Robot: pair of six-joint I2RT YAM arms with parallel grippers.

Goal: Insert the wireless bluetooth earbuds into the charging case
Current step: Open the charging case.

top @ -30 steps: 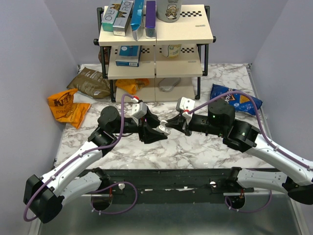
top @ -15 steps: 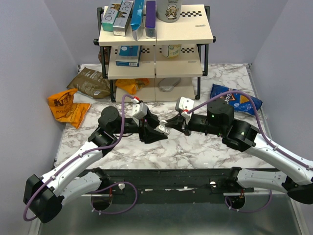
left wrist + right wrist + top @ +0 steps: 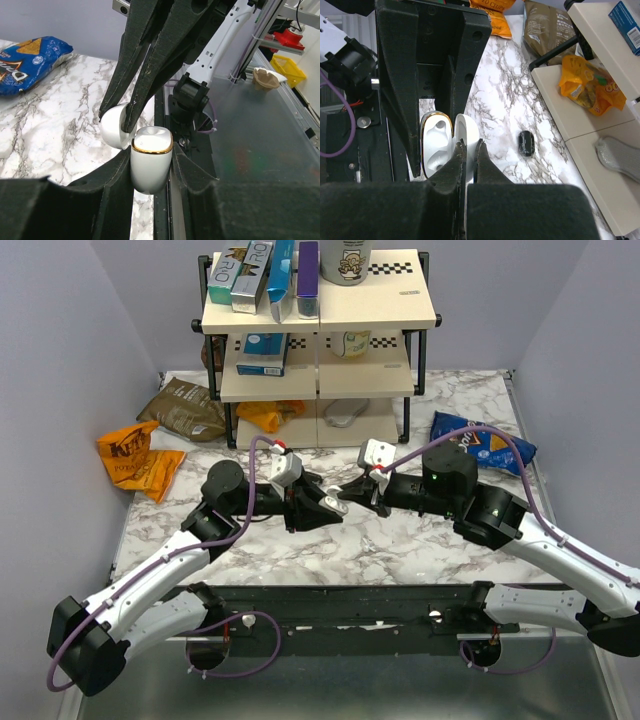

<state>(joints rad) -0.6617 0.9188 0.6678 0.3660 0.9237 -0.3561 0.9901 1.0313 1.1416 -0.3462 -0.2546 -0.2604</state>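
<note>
Left gripper [image 3: 151, 172] is closed around the body of the white, gold-rimmed charging case [image 3: 150, 150], I see; my right gripper [image 3: 469, 152] pinches its opened lid [image 3: 113, 126].

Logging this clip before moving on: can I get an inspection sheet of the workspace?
Surface: marble table.
Job's things: white case with a gold rim, its lid swung open; no bud seen inside. A black oval lies on the marble, maybe a bud; second bud not seen.
Clutter: orange bag, brown bag, blue bag, shelf with boxes.
Grippers: left gripper jaws shut on the case body; right gripper jaws shut on the lid.
Cables: purple cable along each arm, away from the jaws.
Surroundings: plain walls; a yellow bin, a brown container, a red object and metal framing beyond the table.
</note>
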